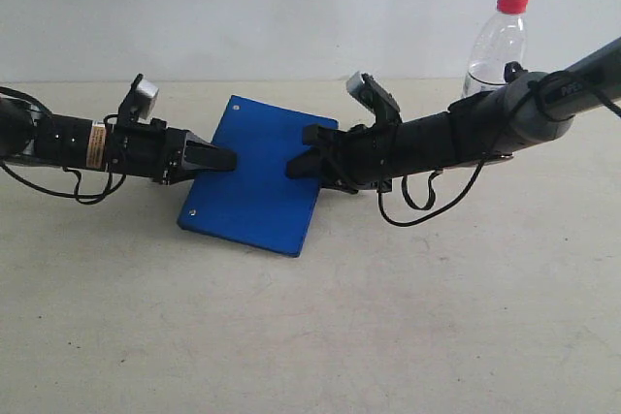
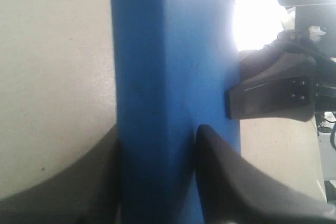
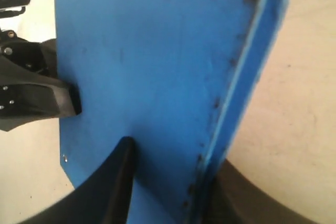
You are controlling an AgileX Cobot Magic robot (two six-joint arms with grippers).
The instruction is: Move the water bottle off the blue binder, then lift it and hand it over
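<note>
The water bottle (image 1: 495, 46) stands upright near the far edge of the table (image 1: 408, 327), toward its right corner, clear of the blue binder (image 1: 254, 191). The left gripper (image 1: 227, 159) and right gripper (image 1: 295, 165) each clamp an opposite binder edge, one finger above and one below. This probably shares the load and steadies the binder for handover.

The binder (image 1: 254, 176) sits mid-way along the bench (image 1: 388, 336), nearer the far edge. The left gripper (image 1: 218, 158) straddles its left edge, the right gripper (image 1: 301, 164) its right. The water bottle (image 1: 497, 46) stands toward the far right corner, well apart from it.
</note>
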